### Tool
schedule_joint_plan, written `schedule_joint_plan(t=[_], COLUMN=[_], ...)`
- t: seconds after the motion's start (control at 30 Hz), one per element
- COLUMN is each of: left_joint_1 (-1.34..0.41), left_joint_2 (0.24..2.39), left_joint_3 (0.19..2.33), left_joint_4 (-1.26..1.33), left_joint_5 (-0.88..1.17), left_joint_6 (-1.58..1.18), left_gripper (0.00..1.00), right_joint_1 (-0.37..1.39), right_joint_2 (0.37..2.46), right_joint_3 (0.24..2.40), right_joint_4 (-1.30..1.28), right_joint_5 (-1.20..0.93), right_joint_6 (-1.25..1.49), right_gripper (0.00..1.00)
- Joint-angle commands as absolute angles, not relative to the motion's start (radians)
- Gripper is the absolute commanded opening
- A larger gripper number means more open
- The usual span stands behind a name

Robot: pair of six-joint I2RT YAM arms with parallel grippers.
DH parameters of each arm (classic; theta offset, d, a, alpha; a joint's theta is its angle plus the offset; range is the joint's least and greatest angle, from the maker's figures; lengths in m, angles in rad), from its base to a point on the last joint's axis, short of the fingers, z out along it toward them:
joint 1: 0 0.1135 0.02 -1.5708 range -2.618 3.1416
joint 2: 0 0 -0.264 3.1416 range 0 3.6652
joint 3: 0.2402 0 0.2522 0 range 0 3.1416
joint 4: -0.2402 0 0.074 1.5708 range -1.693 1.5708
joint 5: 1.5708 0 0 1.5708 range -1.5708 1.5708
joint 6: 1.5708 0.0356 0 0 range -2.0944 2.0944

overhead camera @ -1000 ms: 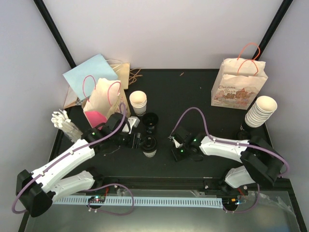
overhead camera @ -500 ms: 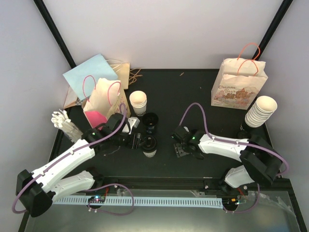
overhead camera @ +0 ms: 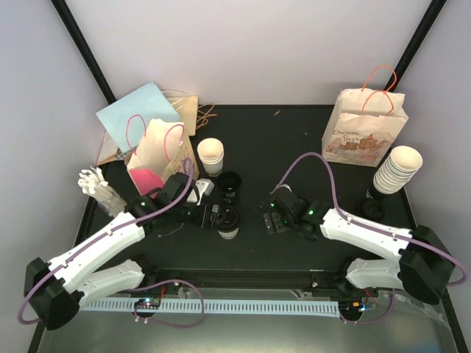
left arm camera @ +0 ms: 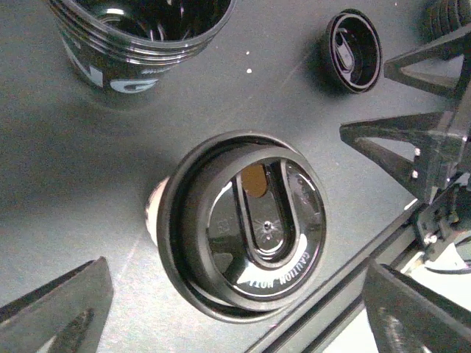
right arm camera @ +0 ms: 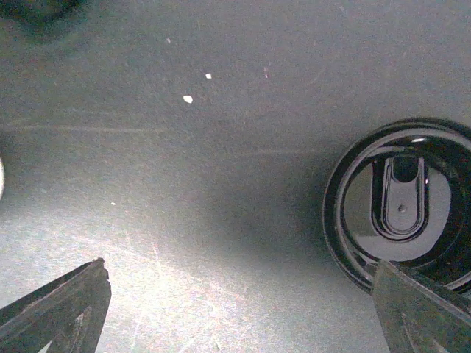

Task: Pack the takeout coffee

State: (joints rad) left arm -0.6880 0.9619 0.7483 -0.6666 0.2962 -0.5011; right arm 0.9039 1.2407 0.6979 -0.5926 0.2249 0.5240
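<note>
Both arms reached low inward. Left gripper stood wide around the lidded cup; right gripper, earlier shut, gaped beside a lid.

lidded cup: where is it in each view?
Top external: lidded cup mid-table, just left of the right end effector.
Left wrist: mid-frame, lid up.
Right wrist: not in it; that looks like the loose lid.
Shared landmark: right end effector, seen in all three.
</note>
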Motion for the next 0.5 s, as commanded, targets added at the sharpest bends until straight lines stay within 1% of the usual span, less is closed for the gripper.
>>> schedule_joint_plan(t=[0.0,0.2,0.33,0.47], left_joint_1=[-0.722,-0.820,-0.895,-0.965], left_joint_2=[0.939,0.936,0.934,1.009], left_joint_3=[0.763,0.826,0.849,0.891], left_joint_4=[-0.703,-0.769,-0.790,-0.862], left_joint_5=[0.298,0.189,0.092,-0.038], left_joint_6=[-0.491,-0.488,-0.511,-0.550], left_gripper=[0.99,0.99,0.99,0.99], right_joint_1=[0.908,0.914,0.932,0.932], right_joint_2=[1.184,1.125,1.122,1.089], right_joint_3=[0.727,0.751,0.815,0.829], right_joint_4=[-0.607,-0.594,-0.660,-0.654], right_joint_5=[0.232,0.112,0.162,0.158], right_joint_6=[0.497,0.444,0.444,0.442], right_gripper=[1.00,1.00,1.00,1.00])
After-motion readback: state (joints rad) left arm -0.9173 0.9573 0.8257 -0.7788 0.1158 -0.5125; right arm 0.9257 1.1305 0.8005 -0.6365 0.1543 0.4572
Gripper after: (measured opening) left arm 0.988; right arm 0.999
